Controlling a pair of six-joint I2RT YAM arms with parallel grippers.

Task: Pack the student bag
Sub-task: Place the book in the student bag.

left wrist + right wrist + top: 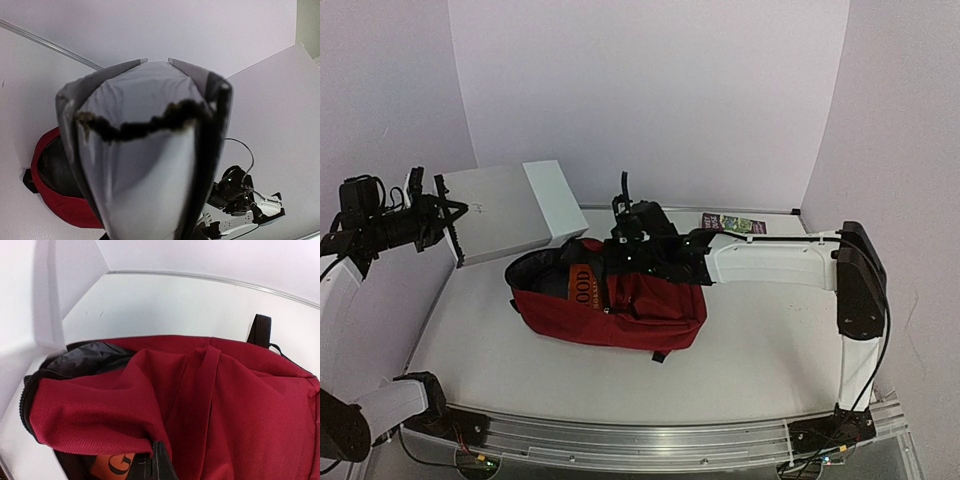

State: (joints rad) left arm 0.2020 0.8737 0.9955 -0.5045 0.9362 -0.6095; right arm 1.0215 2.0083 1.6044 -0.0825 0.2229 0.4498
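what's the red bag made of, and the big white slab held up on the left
The student bag looks like soft woven fabric, matte, likely nylon or polyester; the right wrist view shows a fine weave and loose folds. The white slab is stiff and flat with smooth matte grey-white faces; it looks like board or plastic, I cannot tell which.
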